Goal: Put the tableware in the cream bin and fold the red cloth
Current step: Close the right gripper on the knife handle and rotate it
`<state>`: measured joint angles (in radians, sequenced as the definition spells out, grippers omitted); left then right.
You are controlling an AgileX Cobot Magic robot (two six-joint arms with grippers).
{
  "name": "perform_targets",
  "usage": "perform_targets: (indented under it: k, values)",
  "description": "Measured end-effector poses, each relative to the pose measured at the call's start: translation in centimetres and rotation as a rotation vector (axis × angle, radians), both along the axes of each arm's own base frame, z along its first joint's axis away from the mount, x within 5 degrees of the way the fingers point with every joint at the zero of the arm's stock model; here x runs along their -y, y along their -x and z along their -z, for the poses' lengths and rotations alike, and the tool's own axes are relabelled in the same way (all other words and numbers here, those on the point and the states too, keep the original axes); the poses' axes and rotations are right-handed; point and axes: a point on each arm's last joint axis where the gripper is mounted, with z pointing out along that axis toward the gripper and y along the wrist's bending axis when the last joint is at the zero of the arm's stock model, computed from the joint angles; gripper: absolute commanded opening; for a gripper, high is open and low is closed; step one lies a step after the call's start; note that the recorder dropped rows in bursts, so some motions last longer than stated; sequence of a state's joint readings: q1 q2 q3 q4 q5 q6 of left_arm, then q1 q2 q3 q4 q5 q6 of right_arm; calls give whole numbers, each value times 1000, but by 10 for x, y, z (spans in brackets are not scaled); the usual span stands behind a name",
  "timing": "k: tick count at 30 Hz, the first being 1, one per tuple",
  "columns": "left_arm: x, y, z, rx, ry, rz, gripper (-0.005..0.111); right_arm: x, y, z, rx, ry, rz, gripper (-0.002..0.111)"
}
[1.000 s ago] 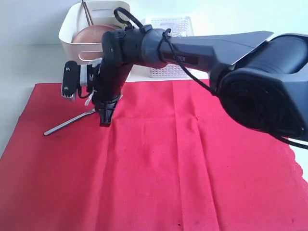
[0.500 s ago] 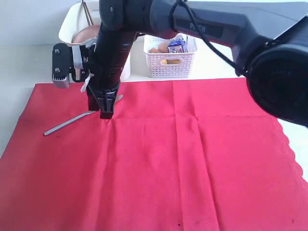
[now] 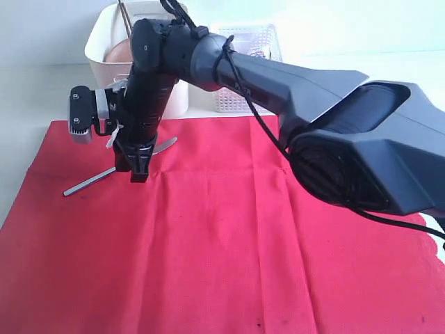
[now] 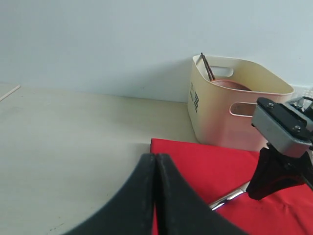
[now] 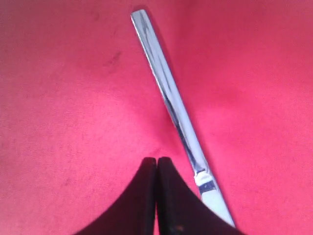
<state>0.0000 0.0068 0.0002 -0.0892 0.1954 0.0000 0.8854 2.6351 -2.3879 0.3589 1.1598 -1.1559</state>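
The red cloth [image 3: 222, 229] lies spread flat over most of the table. On its far left part lies the silver table knife [image 3: 90, 182], bare and in nobody's grip. My right gripper [image 3: 138, 174] reaches across and points down at the cloth; it is shut and empty, its tips just beside the knife [image 5: 171, 103] where handle meets blade. The cream bin [image 3: 101, 52] stands behind the cloth with a round brown plate [image 4: 227, 84] and dark chopsticks [image 4: 206, 66] in it. My left gripper [image 4: 155, 159] is shut and empty, off the cloth's [image 4: 195, 156] corner.
A white lattice basket [image 3: 261, 38] stands beside the cream bin [image 4: 234, 98], mostly hidden behind the right arm. Bare pale tabletop [image 4: 73, 137] lies left of the cloth. The right arm's bulk crosses the upper and middle right of the exterior view.
The right arm has swung and its shut gripper has shifted a little to the left along the knife. The knife and the cloth have not moved.
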Motion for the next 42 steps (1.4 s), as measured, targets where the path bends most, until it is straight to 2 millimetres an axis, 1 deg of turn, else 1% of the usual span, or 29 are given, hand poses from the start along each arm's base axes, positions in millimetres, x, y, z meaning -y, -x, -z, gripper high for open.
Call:
perform_targets:
  k: [3, 5, 7, 8, 10, 15, 17, 22, 25, 27, 29, 35, 41, 42]
  values:
    - [0, 0, 0, 0, 0, 0, 3, -1, -1, -1, 11, -12, 5, 27]
    - [0, 0, 0, 0, 0, 0, 3, -2, -2, -3, 22, -25, 9, 43]
    - [0, 0, 0, 0, 0, 0, 3, -3, -3, -3, 27, -30, 12, 57]
    - [0, 0, 0, 0, 0, 0, 3, -3, -3, -3, 30, -34, 14, 62]
    - [0, 0, 0, 0, 0, 0, 3, -4, -3, -4, 29, -49, 20, 65]
    - [0, 0, 0, 0, 0, 0, 3, -9, -4, -6, 21, -108, 60, 61]
    - [0, 0, 0, 0, 0, 0, 3, -11, -6, -2, 13, -123, 94, 59]
    - [0, 0, 0, 0, 0, 0, 3, -10, -4, 22, -45, -70, 121, 57]
    - [0, 0, 0, 0, 0, 0, 3, -9, -2, 23, -78, -50, 127, 56]
    - [0, 0, 0, 0, 0, 0, 3, -8, -1, 24, -85, -36, 132, 53]
    - [0, 0, 0, 0, 0, 0, 3, -7, -1, 24, -90, -25, 140, 47]
    - [0, 0, 0, 0, 0, 0, 3, -3, 3, 24, -119, 24, 123, 18]
    - [0, 0, 0, 0, 0, 0, 3, 0, 4, 20, -125, 50, 115, 0]
    - [0, 0, 0, 0, 0, 0, 3, 0, 4, 17, -122, 51, 119, 0]
